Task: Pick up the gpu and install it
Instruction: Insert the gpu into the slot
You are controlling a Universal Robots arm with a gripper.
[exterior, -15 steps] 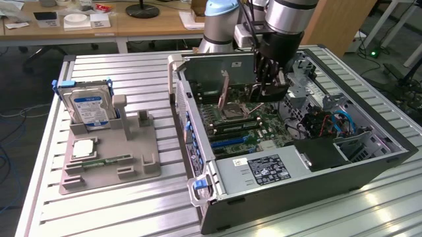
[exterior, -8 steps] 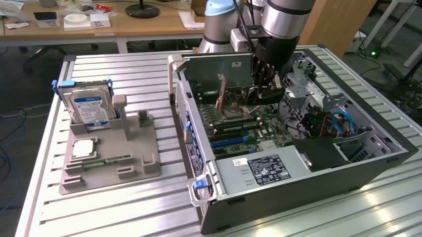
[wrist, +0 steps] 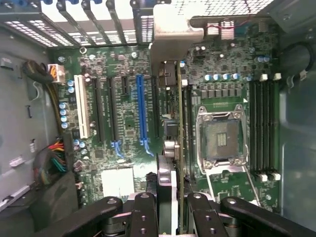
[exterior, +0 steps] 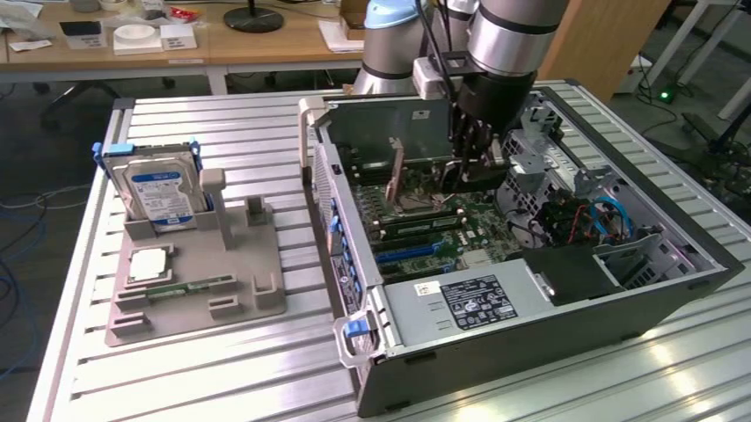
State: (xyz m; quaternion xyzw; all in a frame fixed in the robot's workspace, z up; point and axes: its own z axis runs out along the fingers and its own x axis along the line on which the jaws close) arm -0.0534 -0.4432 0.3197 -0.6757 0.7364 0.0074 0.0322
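Observation:
My gripper [wrist: 173,207] reaches down into the open computer case [exterior: 551,325] and is shut on the gpu [wrist: 170,143]. The wrist view has the card edge-on, as a thin upright strip between the black fingers [wrist: 143,212]. Its silver bracket [wrist: 173,29] hangs short of the case's rear slot openings. The card hangs over the green motherboard [wrist: 123,123], between the blue slot [wrist: 142,113] and the empty processor socket [wrist: 221,140]. I cannot tell whether it touches a slot. In the exterior view the gripper [exterior: 473,163] stands over the middle of the board.
A grey fixture [exterior: 200,290] on the slatted table at the exterior view's left holds an upright hard drive [exterior: 162,193], a flat chip [exterior: 149,264] and a memory stick [exterior: 193,286]. A power supply [exterior: 470,303], drive cage and cables [exterior: 586,220] crowd the case.

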